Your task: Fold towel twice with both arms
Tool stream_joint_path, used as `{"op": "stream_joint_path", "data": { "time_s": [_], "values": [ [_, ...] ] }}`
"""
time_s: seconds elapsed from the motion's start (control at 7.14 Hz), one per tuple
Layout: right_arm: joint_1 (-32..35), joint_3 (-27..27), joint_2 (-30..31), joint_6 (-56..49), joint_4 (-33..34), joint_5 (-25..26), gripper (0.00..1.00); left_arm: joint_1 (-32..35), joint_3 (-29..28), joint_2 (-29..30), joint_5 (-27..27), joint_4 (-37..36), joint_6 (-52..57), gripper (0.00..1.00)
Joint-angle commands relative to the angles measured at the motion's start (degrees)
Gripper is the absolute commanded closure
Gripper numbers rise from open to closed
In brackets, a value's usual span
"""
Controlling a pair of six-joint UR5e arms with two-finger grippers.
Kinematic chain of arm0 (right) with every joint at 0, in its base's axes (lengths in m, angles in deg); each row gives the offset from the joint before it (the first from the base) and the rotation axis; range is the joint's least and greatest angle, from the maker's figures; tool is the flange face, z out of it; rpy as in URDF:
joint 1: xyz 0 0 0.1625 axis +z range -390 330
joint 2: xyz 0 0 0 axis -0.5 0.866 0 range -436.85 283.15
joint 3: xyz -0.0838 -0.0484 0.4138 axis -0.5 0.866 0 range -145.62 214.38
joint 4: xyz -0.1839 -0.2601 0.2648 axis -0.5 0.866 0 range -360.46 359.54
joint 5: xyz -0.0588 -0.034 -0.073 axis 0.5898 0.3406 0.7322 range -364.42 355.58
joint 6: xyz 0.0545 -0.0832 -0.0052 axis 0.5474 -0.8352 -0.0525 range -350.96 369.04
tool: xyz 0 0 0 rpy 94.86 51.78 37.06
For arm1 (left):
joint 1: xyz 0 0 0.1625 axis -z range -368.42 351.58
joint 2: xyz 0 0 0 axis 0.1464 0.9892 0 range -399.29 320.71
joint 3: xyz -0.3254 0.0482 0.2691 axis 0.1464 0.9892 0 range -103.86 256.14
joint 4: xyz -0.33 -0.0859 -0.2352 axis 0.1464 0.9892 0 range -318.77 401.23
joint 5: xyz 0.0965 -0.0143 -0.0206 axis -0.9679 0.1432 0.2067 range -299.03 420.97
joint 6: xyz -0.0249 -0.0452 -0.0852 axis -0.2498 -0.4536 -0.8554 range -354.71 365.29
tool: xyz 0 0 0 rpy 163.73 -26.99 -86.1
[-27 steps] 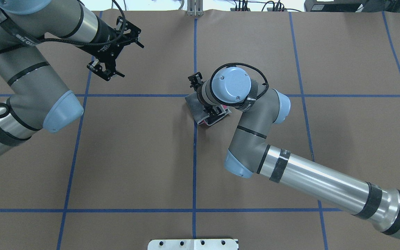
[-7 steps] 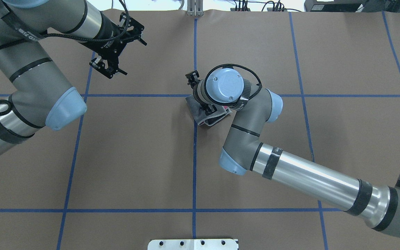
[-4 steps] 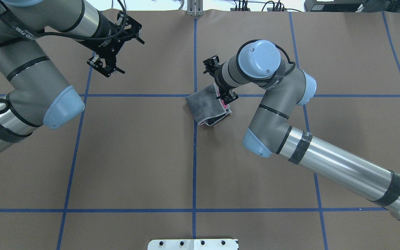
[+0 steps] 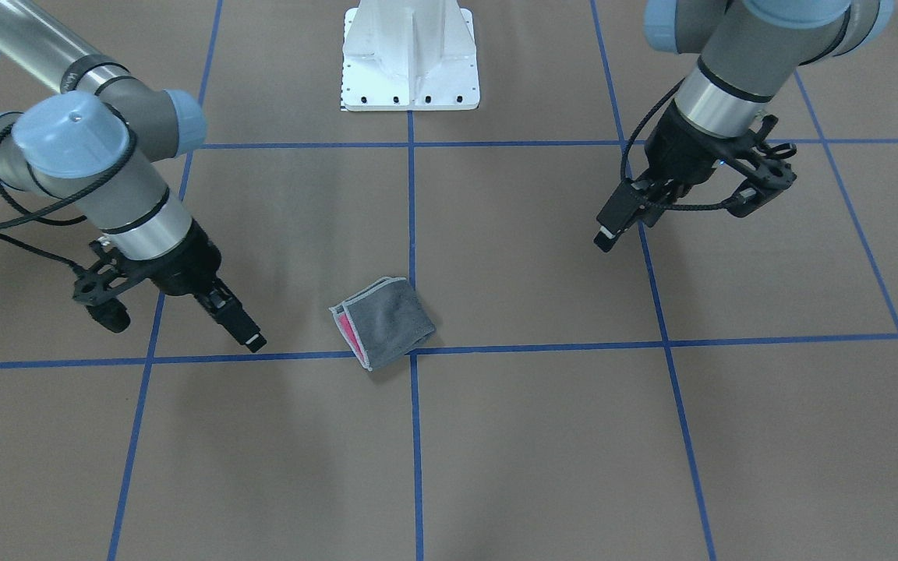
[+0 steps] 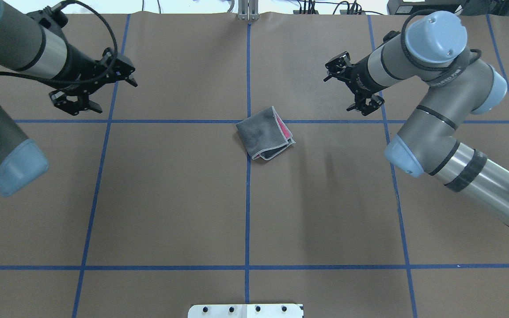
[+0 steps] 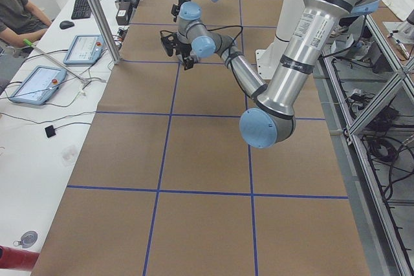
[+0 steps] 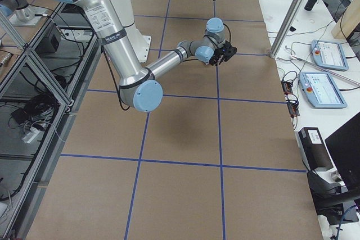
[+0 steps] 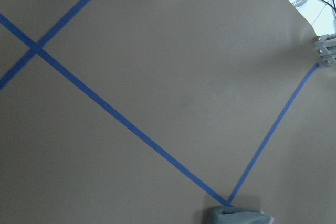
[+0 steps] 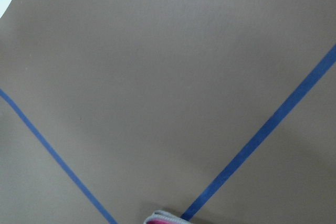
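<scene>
Lying centre-frame: towel (image 5: 263,134), folded, grey up, near-square, skewed to tape lines (image 5: 248,212), pink open edge facing right. My left gripper (image 5: 91,90), right gripper (image 5: 355,85): well clear; both open.

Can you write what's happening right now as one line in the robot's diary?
towel: folded small, grey outside, pink edge showing, untouched | left pincer: open, empty | right pincer: open, empty
</scene>
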Motion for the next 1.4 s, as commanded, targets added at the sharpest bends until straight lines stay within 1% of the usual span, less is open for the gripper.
{"op": "stream_joint_path", "data": {
  "time_s": [0.0,0.14,0.28,0.42,0.7,0.84,0.98,1.12,1.26],
  "values": [
    [4.79,-4.09,8.82,-14.61,0.05,-3.57,0.00,3.08,5.03,-12.46,0.02,-0.18,21.11,0.00],
    [7.77,-5.59,12.78,-22.17,0.05,-5.75,0.00,5.54,5.48,-16.77,0.02,-0.18,32.34,0.00],
    [12.50,-6.57,16.56,-31.12,0.05,-9.60,0.00,8.00,5.92,-20.99,-0.07,-0.18,43.67,0.00],
    [16.55,-7.10,19.81,-40.25,0.14,-13.82,0.00,9.76,5.83,-23.65,0.01,-0.09,52.49,0.00],
    [22.97,-6.93,24.92,-57.22,0.23,-18.24,0.00,12.66,5.75,-27.70,0.28,-0.09,63.93,0.00],
    [25.09,-6.75,27.29,-65.49,0.32,-19.91,0.00,14.07,5.57,-29.11,1.06,-0.09,68.18,0.00],
    [25.98,-6.58,27.93,-70.70,2.23,-20.19,0.00,16.43,4.61,-29.21,4.72,-0.18,70.57,0.00],
    [28.78,-6.66,27.85,-79.37,7.30,-20.36,0.00,18.89,3.12,-29.21,9.20,-0.01,73.03,0.00],
    [30.89,-7.27,27.32,-86.07,13.61,-20.28,0.00,20.40,2.50,-29.30,9.85,-0.18,74.36,0.00]
  ]
}}
